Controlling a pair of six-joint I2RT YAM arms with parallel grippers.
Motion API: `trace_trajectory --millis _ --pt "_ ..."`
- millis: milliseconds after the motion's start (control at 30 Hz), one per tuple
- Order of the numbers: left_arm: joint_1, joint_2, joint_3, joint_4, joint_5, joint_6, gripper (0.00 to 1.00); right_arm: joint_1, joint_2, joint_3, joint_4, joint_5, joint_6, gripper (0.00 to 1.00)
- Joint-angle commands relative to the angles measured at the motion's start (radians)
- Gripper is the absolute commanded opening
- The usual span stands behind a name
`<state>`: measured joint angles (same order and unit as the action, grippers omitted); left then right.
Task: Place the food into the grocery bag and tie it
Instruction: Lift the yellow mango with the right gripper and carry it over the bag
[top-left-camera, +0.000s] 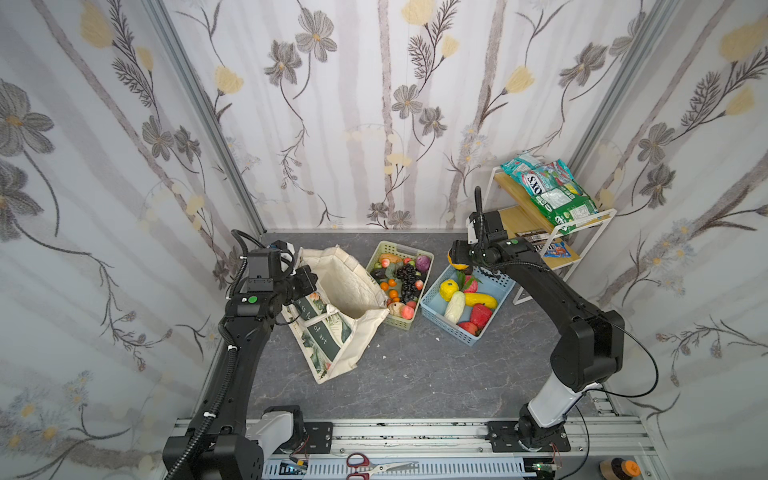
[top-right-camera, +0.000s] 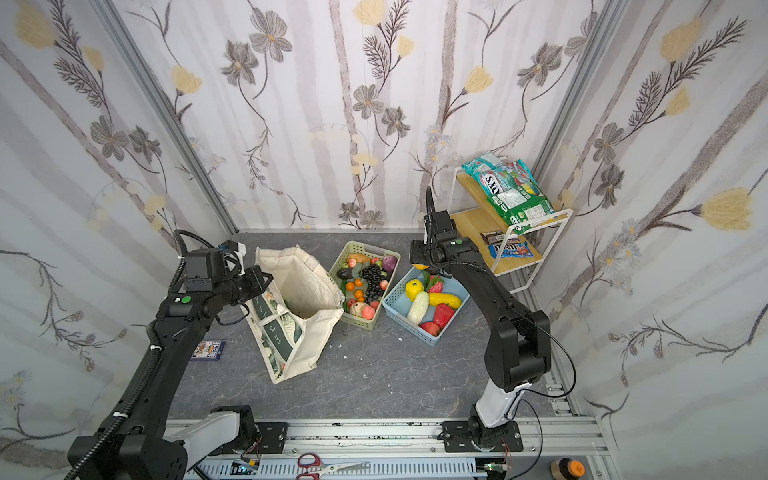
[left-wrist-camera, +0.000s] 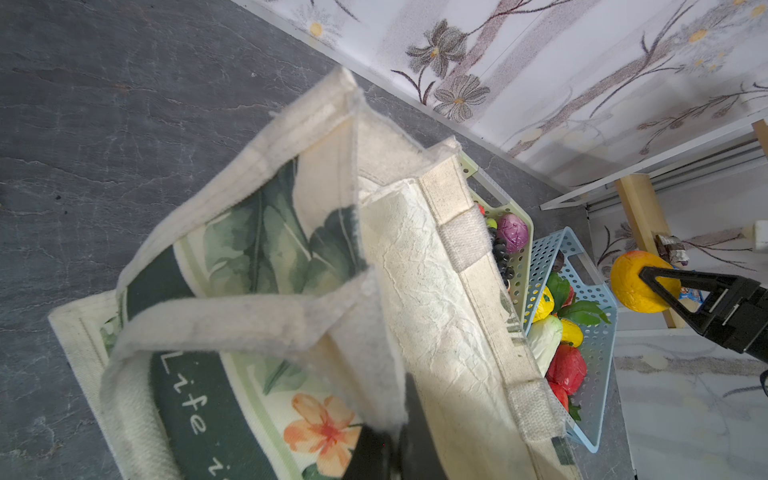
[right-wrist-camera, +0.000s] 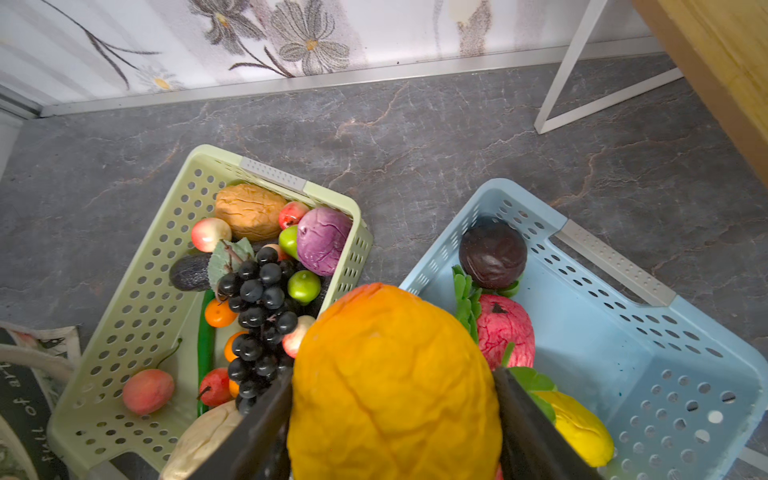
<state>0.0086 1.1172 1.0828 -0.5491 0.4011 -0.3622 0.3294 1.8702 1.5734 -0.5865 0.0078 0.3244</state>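
Above the far corner of the blue basket, the right gripper held an orange-yellow fruit, its jaws spread wide and pressed against the fruit's two flanks. The fruit was oval, with a waxy, wrinkled skin. Its long axis ran out from the wrist, along the line of the fingers and not across them.

The grocery bag lay to that gripper's left in both top views, with the green basket standing between the two. Carrying the fruit over would therefore mean crossing the heaped small food in that basket. The bag was soft cream canvas, slumped and creased, with a leaf print and a dark band on its near face. Its mouth gaped upward and toward the baskets, and it appeared empty inside.

The left gripper sat at the bag's near-left edge, its jaws pressed together on the cloth. Whether it pinched the rim or the thick handle was hard to tell from the wrist view. That arm was nearer the bag and propped it open, while the right arm alone had the fruit.
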Motion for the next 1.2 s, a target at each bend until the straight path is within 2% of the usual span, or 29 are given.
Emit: trace_trajectory --millis 0,1167 --pt "0.0 0.001 0.009 0.051 0.006 0.016 0.0 0.014 -0.008 0.021 0.013 -0.006 0.015 0.67" --pt "0.001 0.008 0.008 0.066 0.008 0.014 0.0 0.311 0.073 0.295 -0.047 -0.055 0.079 0.67"
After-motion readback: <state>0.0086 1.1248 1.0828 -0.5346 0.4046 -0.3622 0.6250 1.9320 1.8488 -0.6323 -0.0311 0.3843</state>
